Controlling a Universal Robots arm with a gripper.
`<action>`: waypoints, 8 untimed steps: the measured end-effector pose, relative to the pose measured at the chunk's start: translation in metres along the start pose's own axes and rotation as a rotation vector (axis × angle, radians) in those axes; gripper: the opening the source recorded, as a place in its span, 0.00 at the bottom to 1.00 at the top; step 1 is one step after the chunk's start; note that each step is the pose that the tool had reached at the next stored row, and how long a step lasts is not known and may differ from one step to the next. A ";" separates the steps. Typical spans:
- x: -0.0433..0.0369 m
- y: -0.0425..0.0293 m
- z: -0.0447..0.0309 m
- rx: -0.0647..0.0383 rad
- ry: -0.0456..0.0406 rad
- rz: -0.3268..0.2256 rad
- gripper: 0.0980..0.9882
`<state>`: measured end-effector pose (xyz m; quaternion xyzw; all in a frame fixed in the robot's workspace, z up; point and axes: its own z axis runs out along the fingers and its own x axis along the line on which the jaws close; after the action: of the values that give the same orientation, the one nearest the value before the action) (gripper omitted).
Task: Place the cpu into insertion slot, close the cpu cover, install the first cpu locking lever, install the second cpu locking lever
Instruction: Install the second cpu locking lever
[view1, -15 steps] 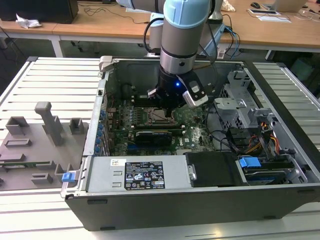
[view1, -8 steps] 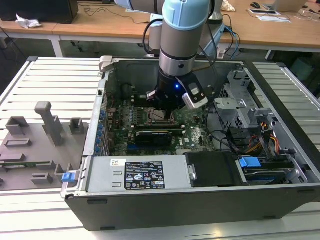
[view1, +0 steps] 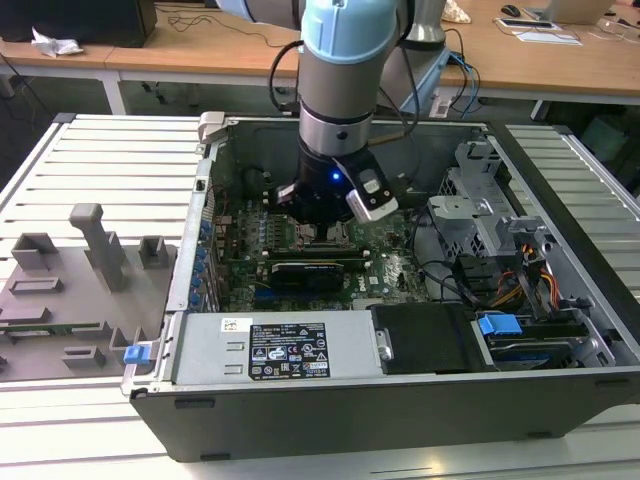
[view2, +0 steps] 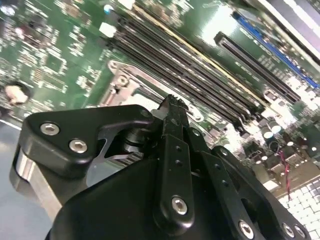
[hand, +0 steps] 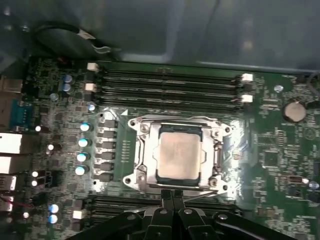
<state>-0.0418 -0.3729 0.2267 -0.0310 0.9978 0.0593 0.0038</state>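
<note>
In the first wrist view the cpu (hand: 179, 152), a silver-grey square chip, lies flat in the insertion slot (hand: 129, 123) on the green board. The cpu cover (hand: 143, 152), a silver frame plate with a square window, lies down flat around the chip. My gripper (hand: 173, 200) is shut, its black fingertips together at the socket's edge, next to a thin lever wire (hand: 204, 193). In the second wrist view the gripper (view2: 172, 102) tips sit just above a socket corner (view2: 120, 82). In the exterior view the gripper (view1: 320, 222) is low inside the open computer case, over the socket.
Long black memory slots (hand: 170, 80) run beside the socket. A black expansion card (view1: 305, 270) lies close by, with the power supply (view1: 270, 350) at the case front and a drive cage (view1: 480, 220) on the exterior view's right. A grey fixture tray (view1: 80, 280) sits outside the case.
</note>
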 end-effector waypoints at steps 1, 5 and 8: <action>0.0011 -0.0002 0.0017 0.000 0.0001 0.000 0.01; 0.0078 -0.0030 0.0069 -0.018 -0.0012 0.000 0.01; 0.0174 -0.0072 0.0064 -0.034 -0.0022 0.000 0.01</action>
<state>-0.0587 -0.3803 0.2193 -0.0310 0.9966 0.0765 0.0043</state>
